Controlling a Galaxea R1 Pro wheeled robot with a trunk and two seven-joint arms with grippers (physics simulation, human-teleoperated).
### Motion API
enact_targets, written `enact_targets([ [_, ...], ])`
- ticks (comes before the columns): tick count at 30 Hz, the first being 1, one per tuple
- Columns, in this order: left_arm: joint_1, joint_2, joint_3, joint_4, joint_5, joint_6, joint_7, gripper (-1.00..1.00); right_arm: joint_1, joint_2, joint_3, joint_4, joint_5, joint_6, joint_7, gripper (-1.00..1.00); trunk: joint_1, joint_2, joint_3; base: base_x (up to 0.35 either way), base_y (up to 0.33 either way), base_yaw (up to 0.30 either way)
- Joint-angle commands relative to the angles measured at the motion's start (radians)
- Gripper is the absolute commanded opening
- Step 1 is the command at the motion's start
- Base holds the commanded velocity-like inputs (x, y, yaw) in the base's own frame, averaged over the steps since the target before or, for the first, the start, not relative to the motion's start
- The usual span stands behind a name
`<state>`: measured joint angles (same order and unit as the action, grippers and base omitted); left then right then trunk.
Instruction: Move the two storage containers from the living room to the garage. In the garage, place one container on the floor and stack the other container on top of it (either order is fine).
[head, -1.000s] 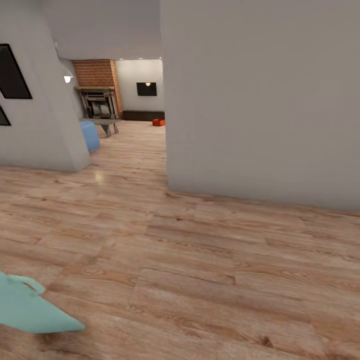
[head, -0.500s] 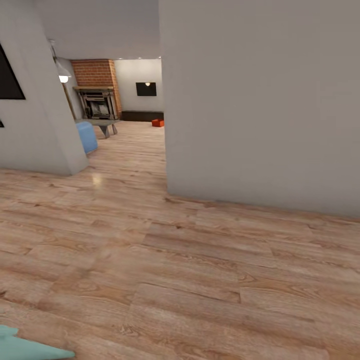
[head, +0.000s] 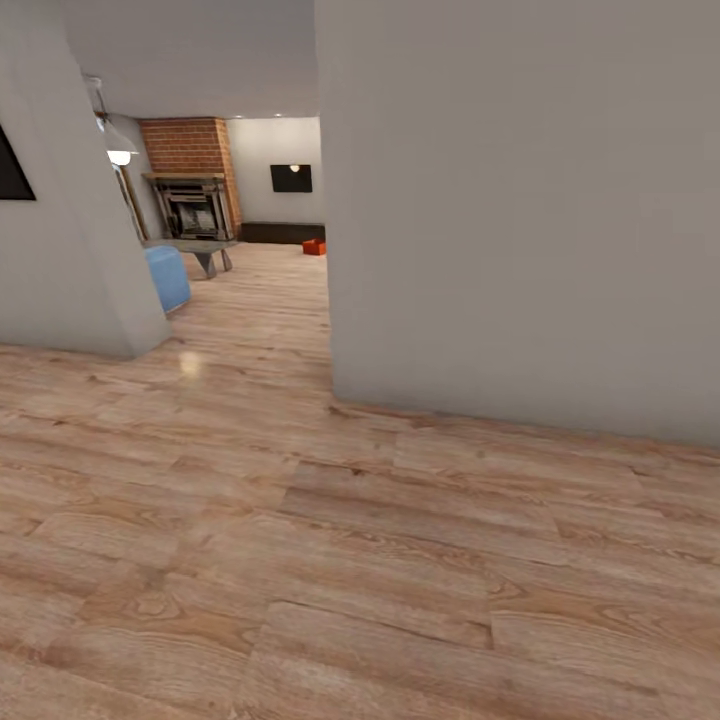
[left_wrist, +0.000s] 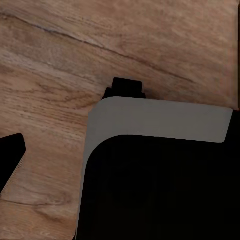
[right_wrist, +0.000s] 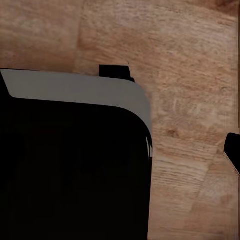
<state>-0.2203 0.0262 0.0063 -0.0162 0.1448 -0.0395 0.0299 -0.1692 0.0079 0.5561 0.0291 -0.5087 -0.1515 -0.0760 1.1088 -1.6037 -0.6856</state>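
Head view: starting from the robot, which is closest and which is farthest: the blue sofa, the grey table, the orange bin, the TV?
1. blue sofa, left, by the near wall corner.
2. grey table, left, just behind the sofa.
3. orange bin, middle, on the floor.
4. TV, on the back wall.

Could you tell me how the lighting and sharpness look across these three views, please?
Head view: soft, even light; a pale glare patch on the wood-plank floor, a lit pendant lamp, ceiling spots glowing in the living room, and the distant storage container slightly blurred. Both wrist views: a featureless black body with a grey edge, floor grain soft.
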Motion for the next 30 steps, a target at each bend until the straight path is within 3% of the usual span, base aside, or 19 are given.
enact_targets([
  [1,-0.001,0.0,0.0,0.001,0.007,-0.003,0.001,1.0,-0.001,0.001,0.008,0.003,-0.008,-0.005,-0.001,1.0,0.0,0.0,-0.001,0.322,0.0,0.0],
  [30,-0.001,0.0,0.0,0.001,0.007,-0.003,0.001,1.0,-0.001,0.001,0.008,0.003,-0.01,-0.006,-0.001,1.0,0.0,0.0,-0.001,0.322,0.0,0.0],
])
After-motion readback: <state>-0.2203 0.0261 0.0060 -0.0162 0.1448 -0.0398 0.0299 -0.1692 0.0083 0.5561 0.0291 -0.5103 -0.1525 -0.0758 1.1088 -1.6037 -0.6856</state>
